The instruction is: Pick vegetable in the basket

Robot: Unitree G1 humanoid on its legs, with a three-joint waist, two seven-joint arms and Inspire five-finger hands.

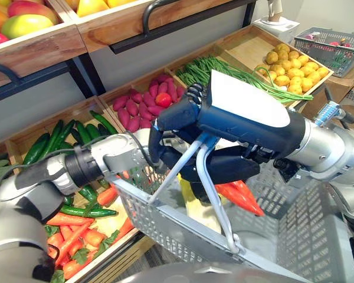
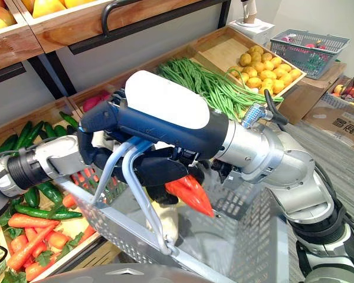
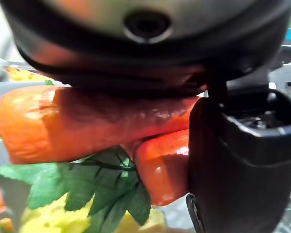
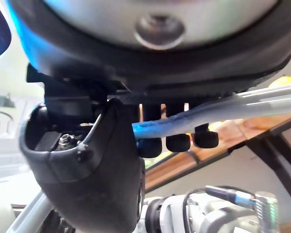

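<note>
In mid-frame, the right robot hand [image 1: 186,115] has its fingers curled round the basket [image 1: 177,227] handles [image 1: 211,187]. Just below it, the left robot hand [image 1: 224,166] grips carrots [image 1: 241,196] above the basket's inside.

Curled round the grey mesh basket's [image 1: 183,230] pale handle [image 4: 262,100], the right hand [image 1: 224,121] hides most of the left hand [image 1: 230,168] gripping orange leafy carrots [image 3: 87,121] above a blurred yellow item [image 3: 48,221].

shelf: wooden display shelf [image 1: 248,50] | bins: carrots [image 1: 71,236]; cucumbers [image 1: 53,138]; red tubers [image 1: 144,106]; green beans [image 1: 224,73]; yellow potatoes [image 1: 292,68]
</note>
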